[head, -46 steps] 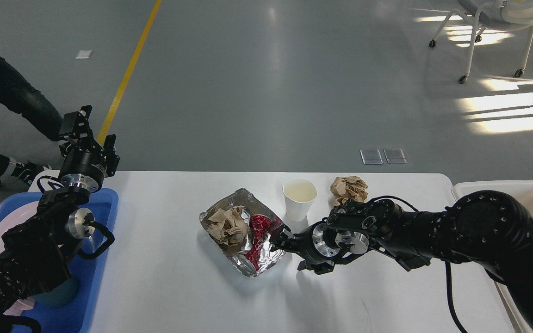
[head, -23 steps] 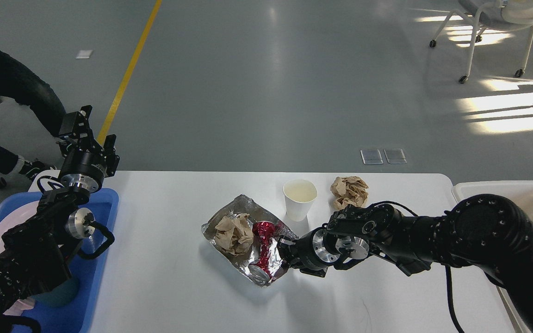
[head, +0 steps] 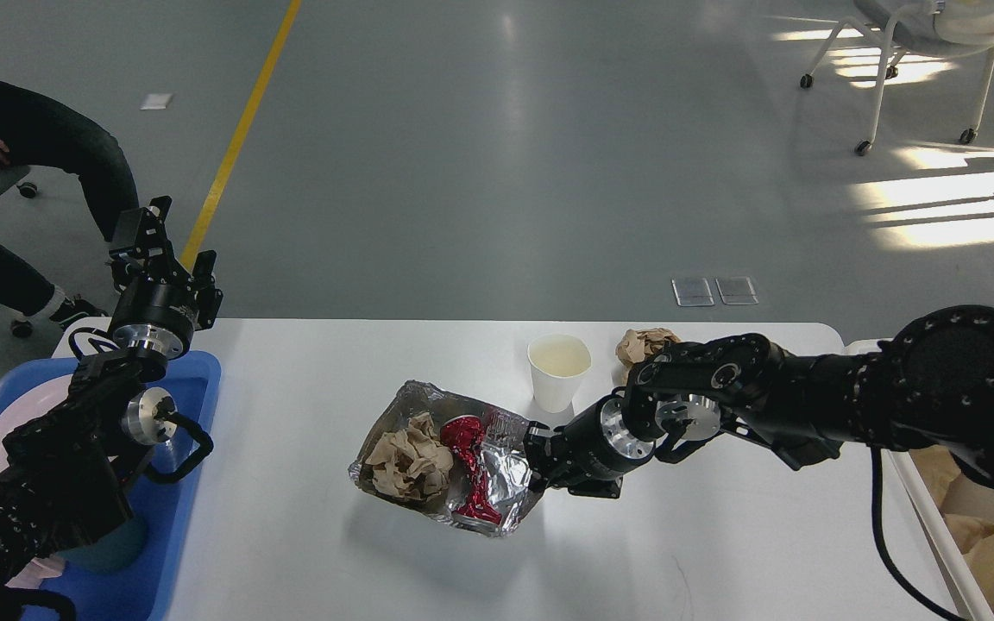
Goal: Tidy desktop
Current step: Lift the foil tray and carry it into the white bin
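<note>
White desktop [head: 307, 552] beneath right claw [head: 537, 459], gripping foil tray [head: 497, 470]

White desktop [head: 307, 552], rounded corners. On it: paper cup [head: 558, 371] upright near far edge; crumpled brown paper ball [head: 640, 344] just right of cup, partly hidden by arm. Foil tray [head: 506, 470] w/ crushed red can and brown paper wad at mid-table, tilted; can't tell if touching top.
</note>
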Tool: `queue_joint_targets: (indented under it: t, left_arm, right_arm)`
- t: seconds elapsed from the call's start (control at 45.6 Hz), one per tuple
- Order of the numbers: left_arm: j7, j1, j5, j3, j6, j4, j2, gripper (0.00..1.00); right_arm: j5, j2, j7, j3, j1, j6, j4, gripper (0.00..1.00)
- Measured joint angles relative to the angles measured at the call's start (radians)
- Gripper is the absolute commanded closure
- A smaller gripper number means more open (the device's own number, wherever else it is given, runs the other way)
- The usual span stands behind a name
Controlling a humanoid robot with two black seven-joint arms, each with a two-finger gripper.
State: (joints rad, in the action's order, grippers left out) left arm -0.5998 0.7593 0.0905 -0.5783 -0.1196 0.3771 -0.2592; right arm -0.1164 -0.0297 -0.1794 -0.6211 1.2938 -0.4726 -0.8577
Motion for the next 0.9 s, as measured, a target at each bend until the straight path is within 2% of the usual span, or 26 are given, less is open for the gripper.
queue_joint_targets:
  t: [0.219,0.504,0.724,0.899]
  left_arm:
    - [0.0,0.0,0.0,0.0,0.0,0.0,0.0,0.03]
    - [0.0,0.0,0.0,0.0,0.0,0.0,0.0,0.03]
    - [0.0,0.0,0.0,0.0,0.0,0.0,0.0,0.03]
    - [0.0,0.0,0.0,0.0,0.0,0.0,0.0,0.03]
  right_arm:
    - [0.007,-0.156,-0.002,-0.01,0.147,-0.158,-0.07,1.0]
    - [0.014,-0.318,-0.005,-0.04,0.33,-0.335,-0.083,1.0]
    - [0.015,-0.394,-0.005,-0.077,0.435,-0.42,-0.083,1.0]
    - [0.017,-0.42,-0.005,-0.119,0.448,-0.427,-0.063,1.0]
